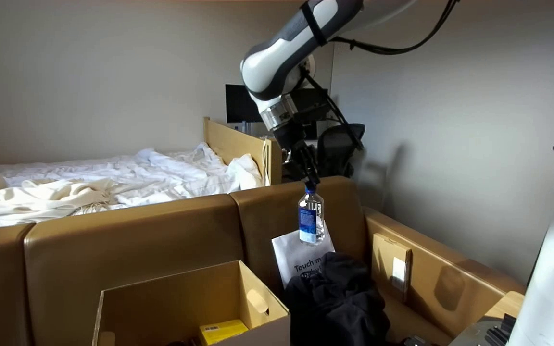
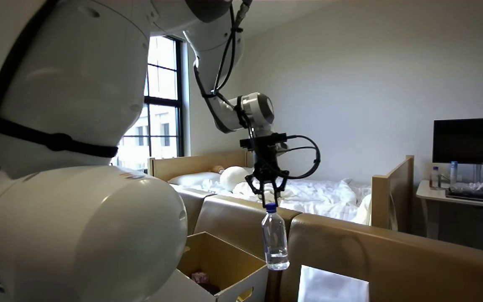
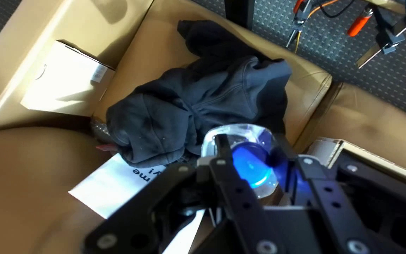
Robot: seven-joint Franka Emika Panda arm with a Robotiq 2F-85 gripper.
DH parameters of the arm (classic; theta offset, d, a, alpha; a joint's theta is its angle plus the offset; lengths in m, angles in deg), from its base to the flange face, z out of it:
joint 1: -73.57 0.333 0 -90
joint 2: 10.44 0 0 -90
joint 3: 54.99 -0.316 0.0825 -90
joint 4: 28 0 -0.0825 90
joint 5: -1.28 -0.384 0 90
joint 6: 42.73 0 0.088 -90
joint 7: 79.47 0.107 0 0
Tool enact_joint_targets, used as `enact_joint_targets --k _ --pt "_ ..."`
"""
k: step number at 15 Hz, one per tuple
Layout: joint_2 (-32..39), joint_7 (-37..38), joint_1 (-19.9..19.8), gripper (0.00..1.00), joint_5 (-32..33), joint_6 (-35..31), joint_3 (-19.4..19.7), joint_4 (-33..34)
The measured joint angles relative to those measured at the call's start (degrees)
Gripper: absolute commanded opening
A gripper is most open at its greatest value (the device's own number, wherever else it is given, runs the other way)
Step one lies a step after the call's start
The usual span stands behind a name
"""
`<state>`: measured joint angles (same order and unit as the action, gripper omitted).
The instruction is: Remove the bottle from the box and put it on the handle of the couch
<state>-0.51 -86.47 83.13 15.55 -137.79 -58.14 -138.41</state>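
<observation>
The clear bottle with its blue cap and blue label hangs nearly upright in the air, in front of the couch's backrest. My gripper points down from above and is shut on the bottle's cap; in the wrist view the fingers stand on either side of the blue cap. The cardboard box lies lower on the couch, its top uncovered, and the bottle is outside it. The handle of the couch runs along the far right of that exterior view; nothing rests on the part of its top that shows.
A dark garment and a printed white sheet lie on the couch near the bottle. A small carton leans against the armrest's inner side. The backrest rises behind. A yellow packet sits inside the box.
</observation>
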Motion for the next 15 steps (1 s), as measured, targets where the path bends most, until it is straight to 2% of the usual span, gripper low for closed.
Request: enact_joint_targets --k 5,11,15 --pt "-6.0 -4.8 -9.0 0.13 0.1 -5.4 5.1 -1.6" --pt "-12.8 -4.7 -14.4 0.13 2.9 -9.0 10.1 -6.5" --pt "-16.8 -5.1 -19.0 0.13 3.4 -13.6 15.2 -11.2"
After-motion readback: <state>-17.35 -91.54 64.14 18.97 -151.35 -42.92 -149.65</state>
